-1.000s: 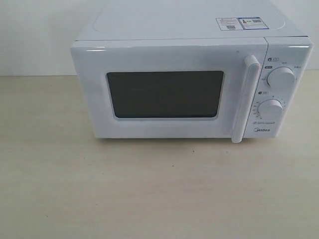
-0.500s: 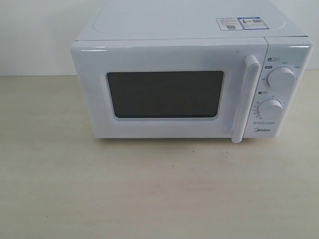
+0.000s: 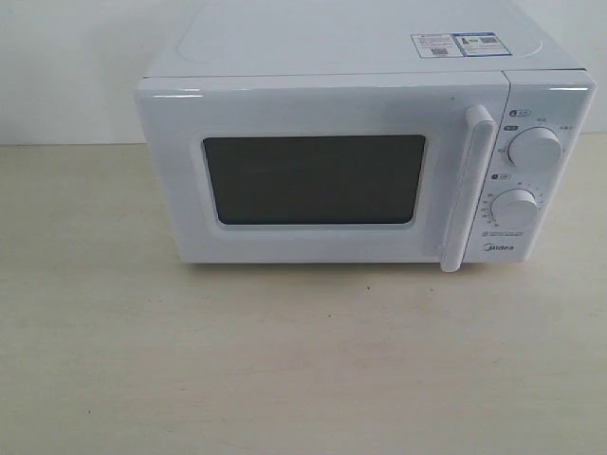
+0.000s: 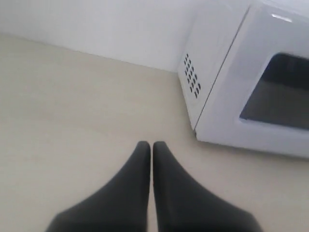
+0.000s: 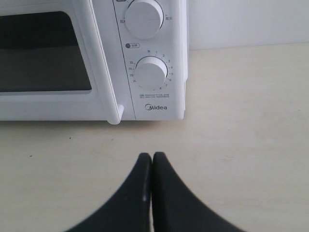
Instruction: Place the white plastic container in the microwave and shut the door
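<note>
Pale wood-grain tabletop (image 3: 285, 360) meets a plain white wall (image 3: 66, 66), seen from three cameras. At the left wrist, the left gripper (image 4: 152, 147) has its two black fingers (image 4: 130, 188) pressed together, tips touching, with nothing between them; they hang over bare tabletop, and their bases are cut off by the picture edge. At the right wrist, the right gripper (image 5: 152, 157) has its black fingers (image 5: 169, 193) pressed together and empty in the same way, also cropped at the base. Neither gripper appears in the exterior view. Beyond the left fingertips, well apart, stands a corner of the white microwave (image 3: 332, 43), showing a side wall with a cluster of dark vent holes (image 4: 191, 76); this picture is soft and slightly blurred. Beyond the right fingertips is the control panel: two round white dials (image 3: 534, 149) (image 3: 515, 209) and the Midea logo (image 3: 500, 248); the small print around the dials is too fine to read. In the exterior view the door (image 3: 322, 242) is shut flush against the body, its vertical bar handle (image 3: 469, 190) beside the panel. Two labels (image 3: 457, 44) on top are illegible. The white plastic container is not visible in any view; the door's dark window (image 3: 313, 180) hides whatever is inside.
</note>
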### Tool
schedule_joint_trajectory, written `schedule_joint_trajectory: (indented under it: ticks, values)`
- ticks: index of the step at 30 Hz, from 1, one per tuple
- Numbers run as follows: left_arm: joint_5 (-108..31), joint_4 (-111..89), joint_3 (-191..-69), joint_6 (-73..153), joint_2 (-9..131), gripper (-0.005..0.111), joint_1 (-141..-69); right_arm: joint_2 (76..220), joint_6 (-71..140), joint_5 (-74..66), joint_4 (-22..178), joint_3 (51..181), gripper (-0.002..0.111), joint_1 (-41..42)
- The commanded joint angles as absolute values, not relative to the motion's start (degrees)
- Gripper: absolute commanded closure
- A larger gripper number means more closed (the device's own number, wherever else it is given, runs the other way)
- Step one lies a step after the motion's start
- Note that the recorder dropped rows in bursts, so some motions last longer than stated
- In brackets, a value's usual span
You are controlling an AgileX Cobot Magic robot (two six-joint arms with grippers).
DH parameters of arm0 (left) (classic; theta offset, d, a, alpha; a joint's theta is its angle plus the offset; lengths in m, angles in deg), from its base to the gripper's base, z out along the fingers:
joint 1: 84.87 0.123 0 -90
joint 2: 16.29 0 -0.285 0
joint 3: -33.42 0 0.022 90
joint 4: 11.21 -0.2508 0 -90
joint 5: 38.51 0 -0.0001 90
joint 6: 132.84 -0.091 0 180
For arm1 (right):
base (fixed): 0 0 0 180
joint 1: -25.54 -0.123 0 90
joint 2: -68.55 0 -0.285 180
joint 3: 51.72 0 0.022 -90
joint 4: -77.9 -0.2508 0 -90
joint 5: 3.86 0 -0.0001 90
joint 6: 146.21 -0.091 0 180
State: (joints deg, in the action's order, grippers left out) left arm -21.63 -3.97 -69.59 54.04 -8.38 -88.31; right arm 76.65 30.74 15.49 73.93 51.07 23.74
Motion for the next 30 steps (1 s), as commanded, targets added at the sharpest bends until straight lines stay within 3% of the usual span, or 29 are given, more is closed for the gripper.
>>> schedule_joint_trajectory:
  ticks: [1,11,30]
  values:
    - [-21.75,-2.22,-69.37,36.06,-8.5,0.102,-88.1,76.34,30.82,15.23,73.76,51.06,0.109,23.83]
    - [-21.62,-1.2,-69.37,47.63,-8.5,0.102,-88.1,76.34,30.82,15.23,73.76,51.06,0.109,23.83]
    - [-21.74,-1.2,-69.37,46.14,-8.5,0.102,-88.1,76.34,30.82,15.23,73.76,51.06,0.109,23.83]
